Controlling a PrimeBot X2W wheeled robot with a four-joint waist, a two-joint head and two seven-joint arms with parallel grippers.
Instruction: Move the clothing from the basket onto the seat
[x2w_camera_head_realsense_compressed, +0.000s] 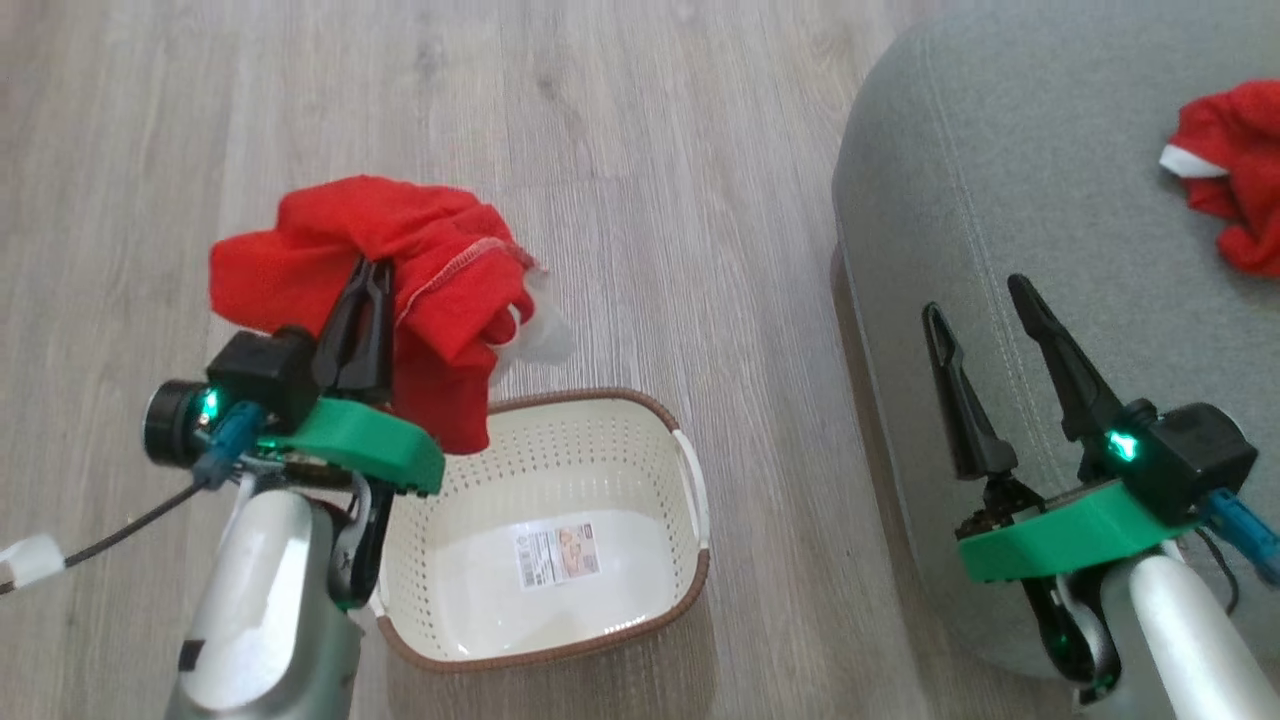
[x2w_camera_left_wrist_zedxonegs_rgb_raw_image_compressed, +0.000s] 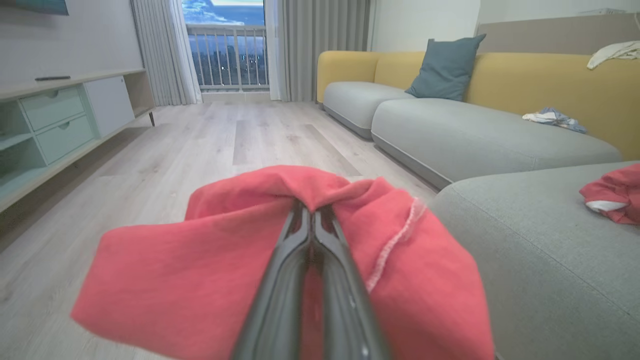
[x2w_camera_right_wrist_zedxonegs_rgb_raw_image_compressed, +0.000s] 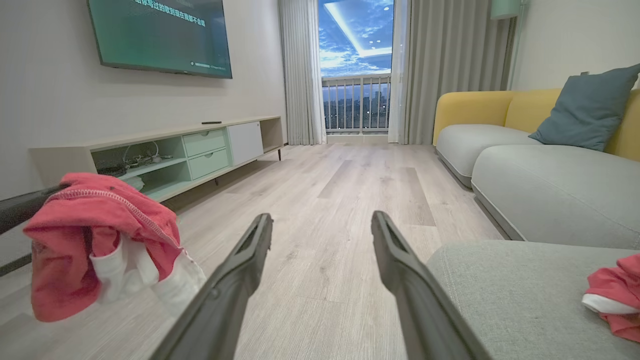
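In the head view, the left gripper is clenching a red garment, dangling it over the basket's far left rim. The right gripper is gaping empty above the seat, with another garment lying far right there. In the left wrist view, fabric is draping around the pinched fingers. In the right wrist view, the held garment is hanging left of the spread fingers.

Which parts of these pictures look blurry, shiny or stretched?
Head view: mostly sharp, with a pale sheen on the floor of the basket and a smeared white edge on the held clothing. Left wrist view: the left gripper looks soft and close, light streaks along its fingers. Right wrist view: the right gripper looks stretched toward the bottom edge; the window is very bright.
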